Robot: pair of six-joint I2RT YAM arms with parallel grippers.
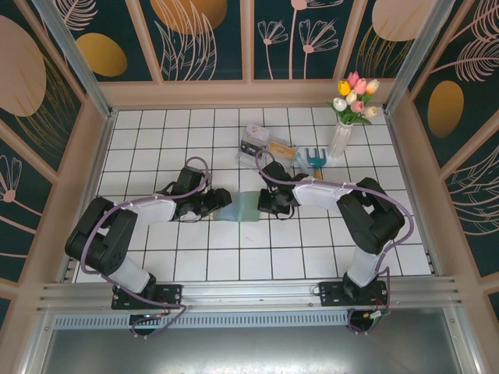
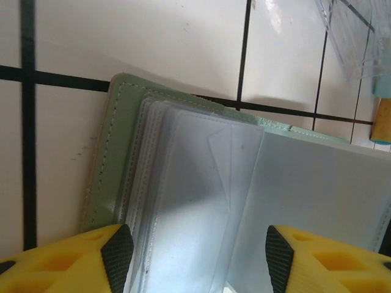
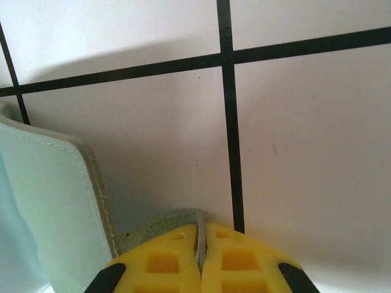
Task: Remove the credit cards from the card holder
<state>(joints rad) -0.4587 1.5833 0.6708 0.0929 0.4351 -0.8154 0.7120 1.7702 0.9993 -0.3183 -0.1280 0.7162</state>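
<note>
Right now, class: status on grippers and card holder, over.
Right gripper shut on edge of flat grey-green bifold card holder. Left gripper open over its clear sleeves. Clear compartment tray stands apart.

Tray (image 1: 257,145) and vase (image 1: 340,141) crowd beyond the card holder (image 1: 242,209).

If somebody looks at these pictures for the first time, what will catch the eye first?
At mid-table the grey-green card holder lies open between the two grippers. The right gripper is shut on an edge of its cover, while the left gripper stands open over its clear plastic sleeves. A vase of tulips brightens the far right corner.
</note>
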